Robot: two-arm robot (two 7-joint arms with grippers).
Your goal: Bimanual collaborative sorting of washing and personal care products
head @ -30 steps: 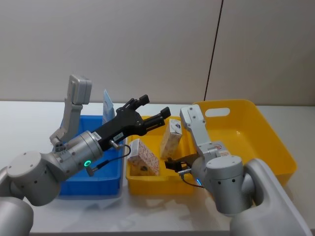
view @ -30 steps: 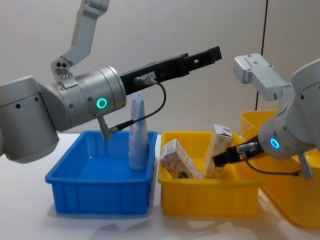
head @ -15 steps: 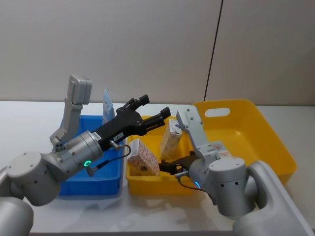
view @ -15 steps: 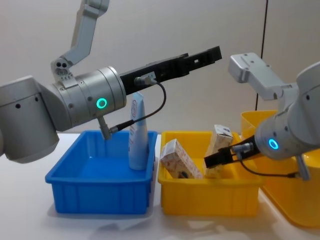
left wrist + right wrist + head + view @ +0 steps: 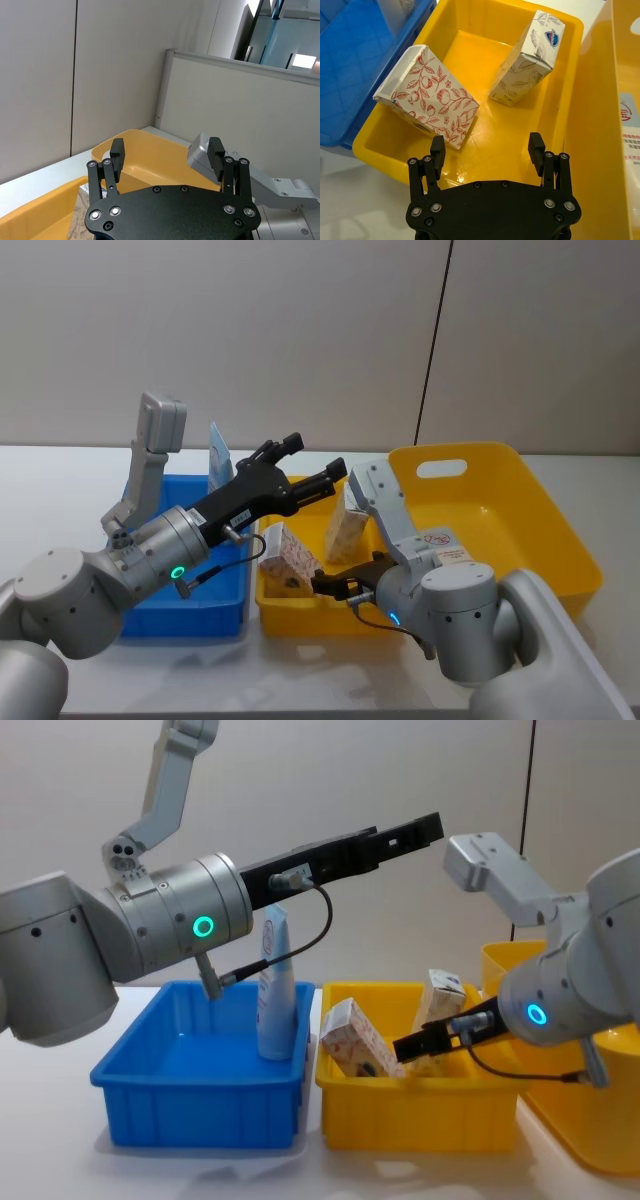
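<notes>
Movement on your right: right tool (image 5: 490, 145), fingers apart, has slid toward nine o'clock over the yellow bin (image 5: 500, 125) and now lines up on the floral box (image 5: 427, 97) leaning there. Left tool (image 5: 315, 456) hangs spread and empty above. The tube (image 5: 275, 990) stands in the blue bin (image 5: 200, 1105).

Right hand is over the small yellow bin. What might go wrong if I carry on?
1. The open right hand sits low by the small yellow bin's near wall; pushing on might clip it.
2. The red floral box and the blue-logo box both lean, so a finger's nudge may topple one.
3. The open left hand hovers above that bin; the arms might collide.
</notes>
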